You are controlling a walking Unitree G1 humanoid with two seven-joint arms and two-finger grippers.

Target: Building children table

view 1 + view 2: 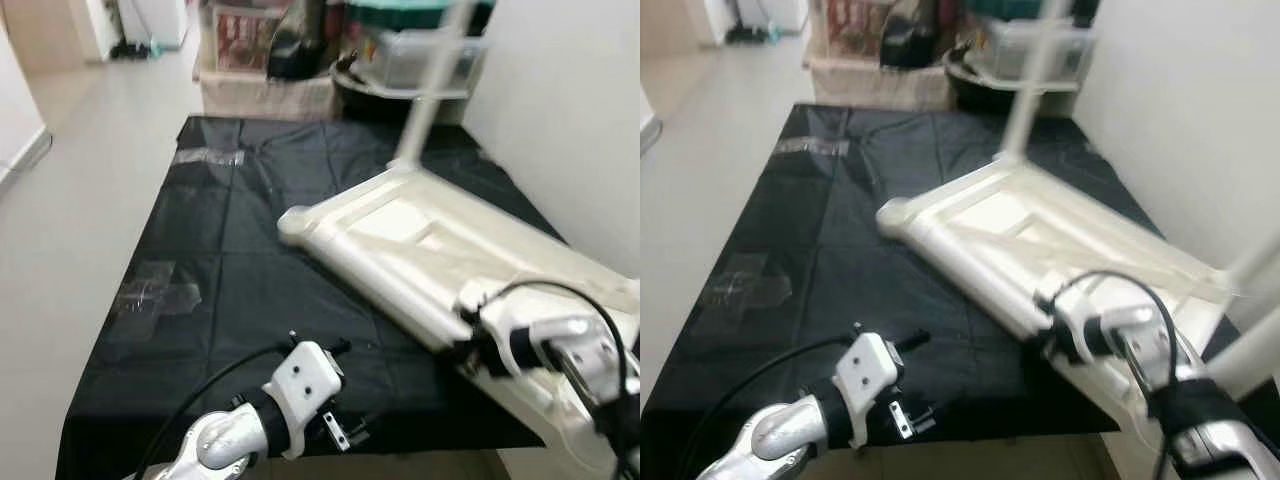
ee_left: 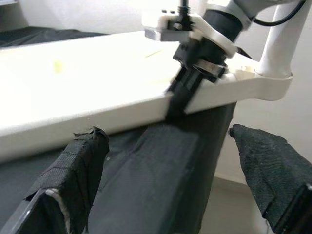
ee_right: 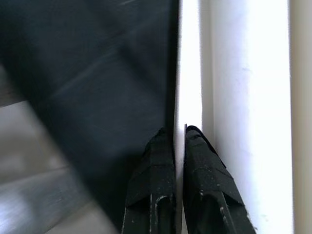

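**Right end effector pinched the tabletop rim while the left waited below**

The white children's tabletop (image 1: 420,250) lay upside down on a table, on a black sheet (image 1: 220,270) spread beside a white wall (image 1: 560,110). One white leg (image 1: 425,100) stood upright from its far corner, and in the right eye view another pale leg (image 1: 1250,330) rose at the near right corner. Of the remaining corners, one had a leg and one looked bare, though blur made this uncertain.

The right end effector (image 3: 179,141) was at the tabletop's near long edge, its two black fingers pressed almost together with the thin white rim caught between them. The left wrist view showed the same grip from the side. The left end effector (image 2: 170,195) hovered low over the sheet near its front edge, just short of the tabletop, its padded fingers (image 2: 78,165) spread wide and holding nothing.

Judging from this, the step in hand was steadying or repositioning the tabletop so that the last leg could be fitted. The next move probably called for keeping that thin rim firmly pinched without letting it slip, while the left arm reached for a loose leg or came in to brace the slab. A loose white leg lay inside the tabletop along its near rim. Boxes and bins (image 1: 330,50) cluttered the space beyond the far end of the sheet.
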